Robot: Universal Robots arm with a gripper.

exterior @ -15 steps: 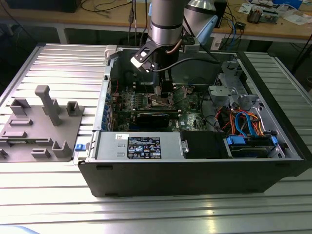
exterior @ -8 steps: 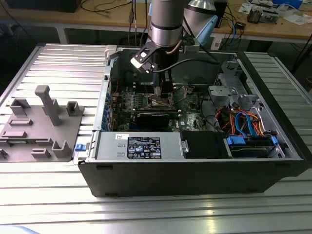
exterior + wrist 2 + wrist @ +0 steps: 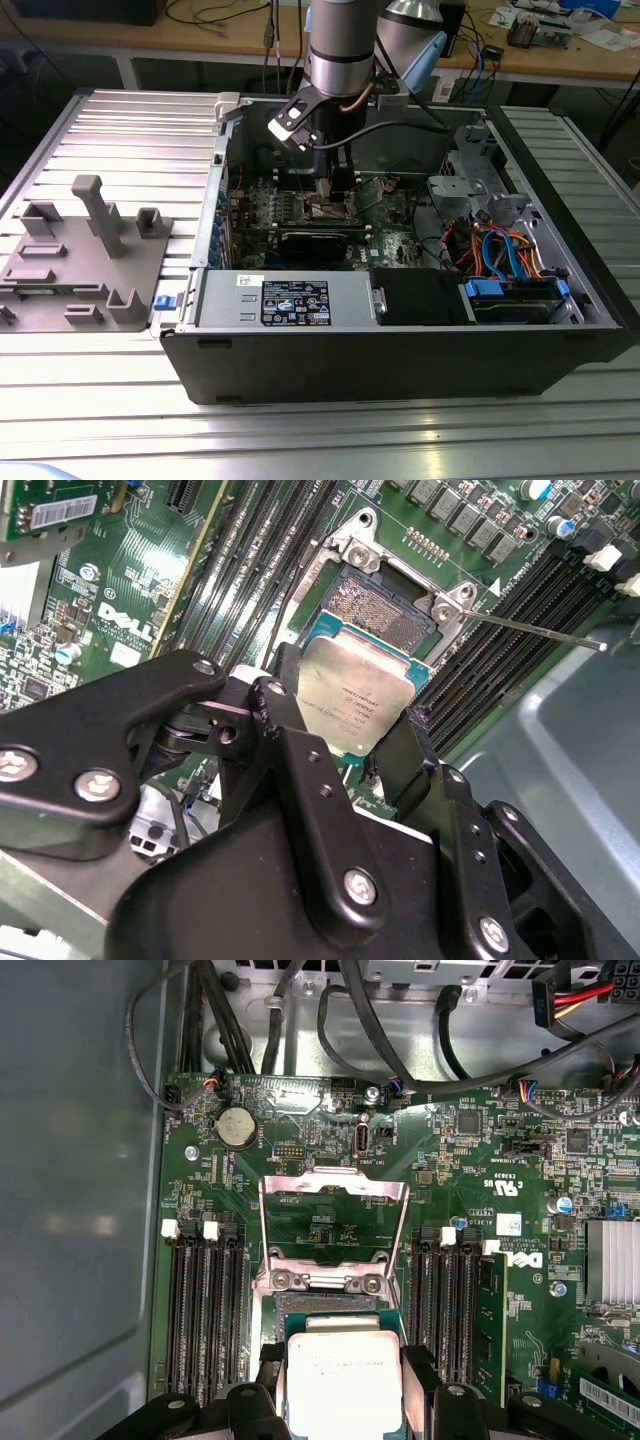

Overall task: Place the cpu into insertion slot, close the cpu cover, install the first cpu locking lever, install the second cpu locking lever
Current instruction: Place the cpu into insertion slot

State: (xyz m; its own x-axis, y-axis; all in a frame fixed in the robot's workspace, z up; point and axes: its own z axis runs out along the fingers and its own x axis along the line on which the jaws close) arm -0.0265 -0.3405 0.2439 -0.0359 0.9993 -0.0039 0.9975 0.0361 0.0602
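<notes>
The cpu [image 3: 355, 695] [image 3: 343, 1380] is a flat square chip with a dull silver top, and my gripper [image 3: 350, 725] [image 3: 343, 1385] is shut on it, one black finger [image 3: 283, 695] on each side. The chip hangs tilted just above the insertion slot [image 3: 385, 610] [image 3: 330, 1305], whose brownish contact field lies partly uncovered beyond the chip's edge. The cpu cover [image 3: 333, 1186] stands swung open behind the slot, the board showing through its window. A thin locking lever [image 3: 540, 630] sticks out sideways from the slot's corner. In the exterior view the gripper [image 3: 325, 180] reaches down into the open computer case.
Black memory slots [image 3: 195, 1310] [image 3: 450, 1305] flank the slot on both sides. A long black card [image 3: 315, 243] and the power supply [image 3: 290, 300] lie nearer the case's front. Coloured cables [image 3: 500, 250] fill the exterior view's right. A grey fixture [image 3: 80, 260] sits outside the case.
</notes>
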